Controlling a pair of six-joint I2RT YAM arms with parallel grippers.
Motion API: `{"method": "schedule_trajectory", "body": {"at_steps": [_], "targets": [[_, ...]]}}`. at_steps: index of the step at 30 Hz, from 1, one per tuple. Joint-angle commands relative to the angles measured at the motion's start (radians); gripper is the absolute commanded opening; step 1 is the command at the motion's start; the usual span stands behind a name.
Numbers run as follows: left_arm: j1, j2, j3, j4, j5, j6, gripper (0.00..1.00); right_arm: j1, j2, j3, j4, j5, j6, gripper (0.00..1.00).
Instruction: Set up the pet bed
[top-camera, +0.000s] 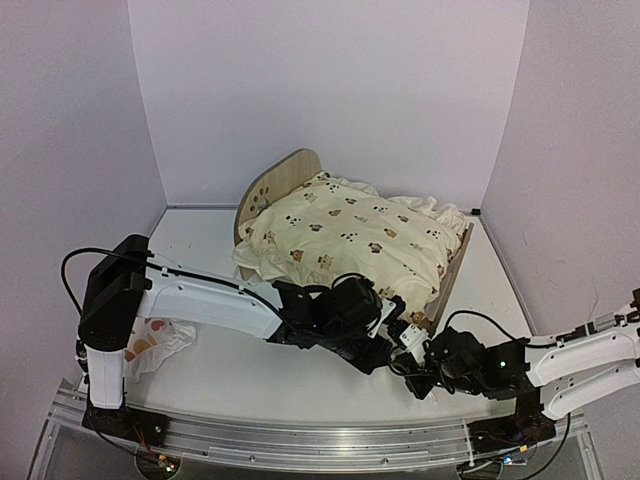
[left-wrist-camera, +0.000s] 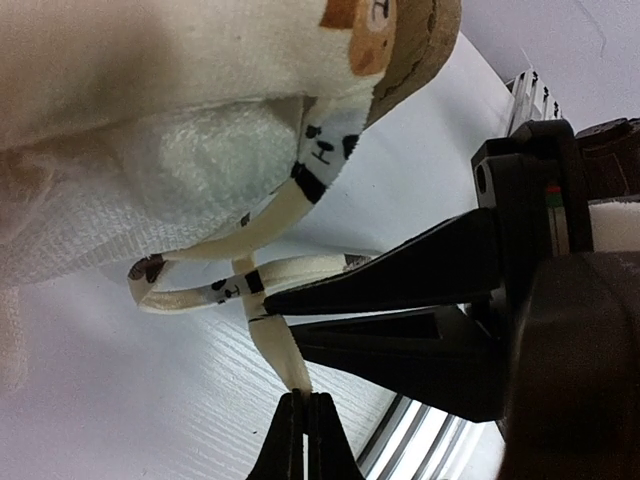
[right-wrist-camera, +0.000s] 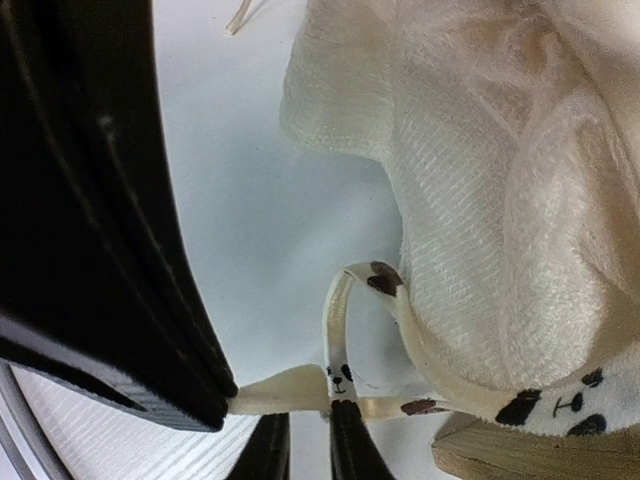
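Black left gripper (left-wrist-camera: 303, 405) pinched tight on cream tie (left-wrist-camera: 282, 360); right gripper (right-wrist-camera: 308, 415) narrow at same tie's loop, hold unclear. Tie hanging off cushion (top-camera: 350, 235) corner, at near end of bed (top-camera: 285, 175). Bed on table (top-camera: 230, 370) toward back wall (top-camera: 330, 80), cushion draped over it, both grippers meeting just before it

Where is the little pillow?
In the top view, the little pillow lies on the left, beside the left arm's base, apart from the pet bed.

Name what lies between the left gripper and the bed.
The looped fabric tie, stretching from the left gripper up to the bed, in the left wrist view.
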Motion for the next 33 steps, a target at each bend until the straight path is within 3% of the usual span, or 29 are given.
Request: {"method": "schedule_trajectory", "body": {"at_steps": [1, 4, 8, 12, 15, 20, 22, 33], "targets": [[0.007, 0.000, 0.021, 0.034, 0.009, 0.005, 0.00, 0.004, 0.003, -0.015, 0.063, 0.010, 0.019, 0.06], [0.010, -0.003, 0.008, 0.048, 0.006, 0.001, 0.05, 0.003, -0.008, -0.025, 0.063, 0.023, 0.042, 0.00], [0.019, -0.034, -0.041, 0.073, -0.043, -0.005, 0.26, 0.004, -0.028, -0.042, 0.052, 0.045, 0.091, 0.00], [0.053, -0.113, -0.170, 0.176, -0.079, -0.020, 0.56, 0.004, -0.038, -0.045, 0.009, 0.067, 0.148, 0.00], [0.084, -0.151, -0.287, 0.336, -0.039, -0.001, 0.57, 0.004, -0.041, -0.035, -0.026, 0.085, 0.191, 0.00], [0.133, -0.140, -0.424, 0.596, 0.082, 0.029, 0.47, 0.003, -0.043, -0.017, -0.083, 0.109, 0.274, 0.00], [0.143, -0.121, -0.449, 0.682, 0.130, 0.064, 0.47, 0.004, -0.048, -0.018, -0.095, 0.112, 0.303, 0.00], [0.144, 0.032, -0.371, 0.809, 0.300, 0.231, 0.51, 0.003, -0.090, -0.022, -0.120, 0.112, 0.374, 0.00]]}}
